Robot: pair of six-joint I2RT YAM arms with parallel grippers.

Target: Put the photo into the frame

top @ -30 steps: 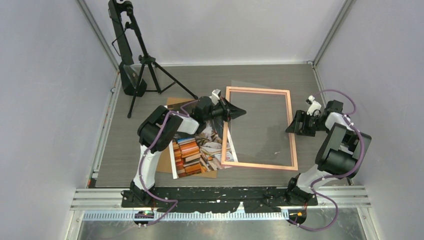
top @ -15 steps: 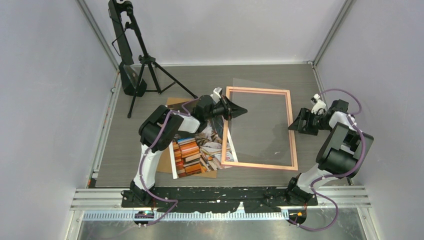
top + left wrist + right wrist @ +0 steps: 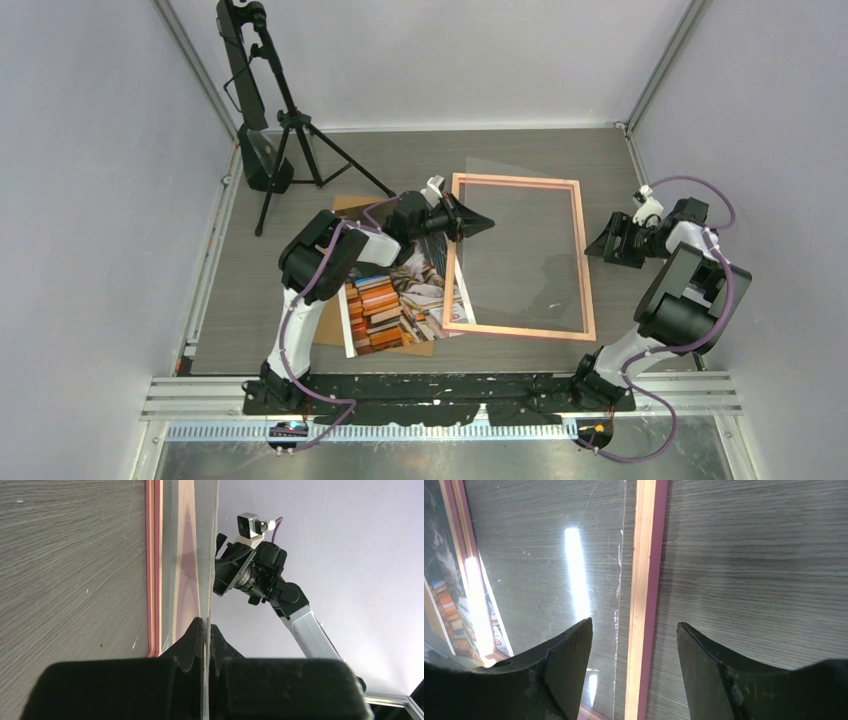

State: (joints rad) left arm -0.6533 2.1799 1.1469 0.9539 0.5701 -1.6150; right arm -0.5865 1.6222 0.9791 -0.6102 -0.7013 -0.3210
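Left end effector is clenched on the edge of a clear sheet, its two fingers pressed flat against either face; the sheet is held tilted over the frame's opening. Right end effector is released, fingers spread, hovering just above the frame's right rail and gripping nothing.

The photo lies face up on the table, left of the frame and partly under the left arm. Its right edge meets the frame's left rail near the near-left corner; which one lies on top there I cannot tell. The frame lies flat on the table with bare table showing inside it. A brown board lies beneath the photo. A black tripod stands at the table's far left corner.
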